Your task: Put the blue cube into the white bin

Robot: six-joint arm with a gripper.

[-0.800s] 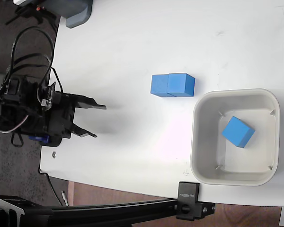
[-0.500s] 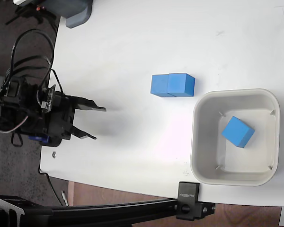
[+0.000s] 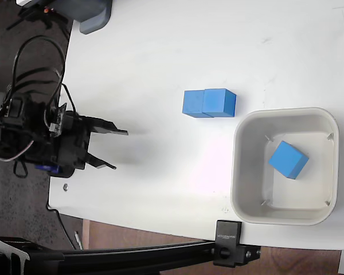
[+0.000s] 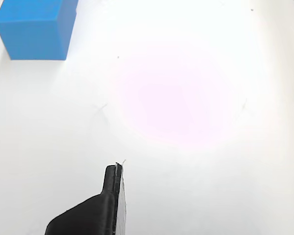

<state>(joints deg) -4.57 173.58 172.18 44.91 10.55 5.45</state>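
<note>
The claw (image 3: 114, 149) hovers with fingers spread and empty over the left edge of the plain white tabletop (image 3: 160, 51). Far to its right in the fixed view sits the white bin (image 3: 285, 215) with one blue cube (image 3: 288, 159) inside. Between claw and bin, nearer the bin, two touching blue cubes (image 3: 209, 103) rest. Dark floor and cables lie behind the claw.

Gripper (image 3: 116, 149) still at left edge of tabletop (image 3: 160, 51) in fixed view, fingertips now about where they were 0.8 s ago. Jaws spread as before, nothing between them. Arm body and cables about where they were too.
</note>
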